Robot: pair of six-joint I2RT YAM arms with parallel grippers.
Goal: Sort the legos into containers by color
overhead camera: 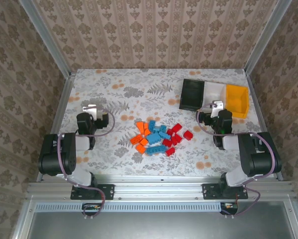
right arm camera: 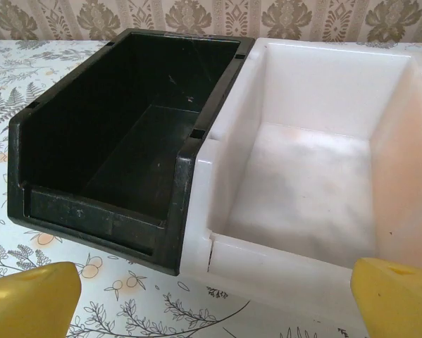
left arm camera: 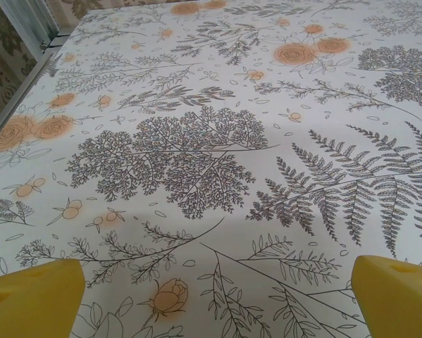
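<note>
Legos (overhead camera: 157,137) heaped on tabletop (overhead camera: 114,99); left hand (left arm camera: 214,299) spread empty, right hand (right arm camera: 214,299) likewise, facing black bin (right arm camera: 105,141) and white bin (right arm camera: 316,176).

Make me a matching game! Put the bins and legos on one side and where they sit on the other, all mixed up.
1 black bin
2 white bin
3 yellow-orange bin
4 legos

A middle of the bin row
B centre of the table
C right end of the bin row
D left end of the bin row

Pairs: 1-D, 2-A, 3-C, 4-B.
</note>
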